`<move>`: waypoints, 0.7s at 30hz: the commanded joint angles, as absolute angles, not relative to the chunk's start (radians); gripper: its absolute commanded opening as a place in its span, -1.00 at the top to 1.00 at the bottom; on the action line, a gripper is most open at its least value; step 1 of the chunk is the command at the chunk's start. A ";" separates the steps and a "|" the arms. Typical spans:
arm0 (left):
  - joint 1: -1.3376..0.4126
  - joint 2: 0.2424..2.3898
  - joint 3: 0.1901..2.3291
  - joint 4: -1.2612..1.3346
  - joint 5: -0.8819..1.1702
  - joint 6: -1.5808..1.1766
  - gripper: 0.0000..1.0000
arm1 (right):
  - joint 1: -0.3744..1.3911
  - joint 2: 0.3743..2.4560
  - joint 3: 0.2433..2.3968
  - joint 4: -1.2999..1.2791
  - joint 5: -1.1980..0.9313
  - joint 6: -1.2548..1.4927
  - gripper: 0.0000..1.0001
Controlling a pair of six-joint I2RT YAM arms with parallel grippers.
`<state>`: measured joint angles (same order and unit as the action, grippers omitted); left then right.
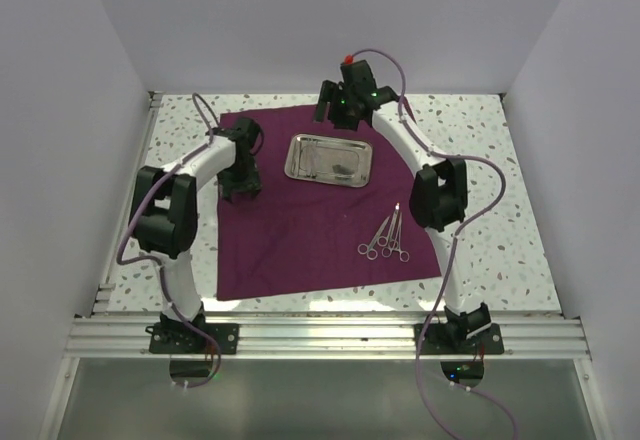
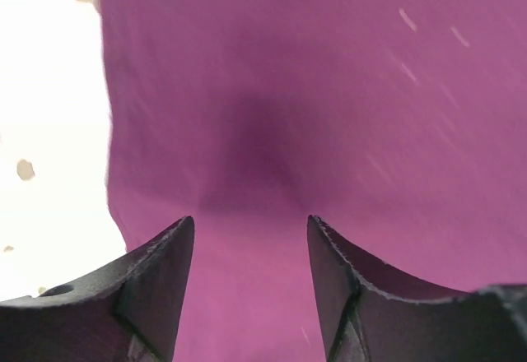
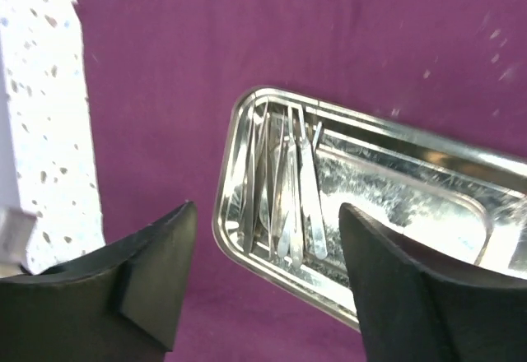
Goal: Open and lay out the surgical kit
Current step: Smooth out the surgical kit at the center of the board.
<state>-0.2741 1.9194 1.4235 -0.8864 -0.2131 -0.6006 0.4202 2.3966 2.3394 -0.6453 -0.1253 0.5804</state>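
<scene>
Right wrist — steel tray [image 3: 395,185] beyond parted jaws, tweezers [image 3: 298,193] inside, cloth [image 3: 156,90] beneath

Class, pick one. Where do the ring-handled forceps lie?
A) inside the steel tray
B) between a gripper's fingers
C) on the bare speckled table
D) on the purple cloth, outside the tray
D: the ring-handled forceps lie flat on the purple cloth, well apart from the steel tray.

Lab test booth: white walls [image 1: 330,20], speckled table [image 1: 500,160], aluminium rail [image 1: 320,338].
</scene>
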 commanded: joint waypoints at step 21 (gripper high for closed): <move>-0.153 2.137 1.787 -0.890 -0.196 -0.506 -0.14 | 0.430 1.956 1.725 -0.699 -0.037 0.514 -0.51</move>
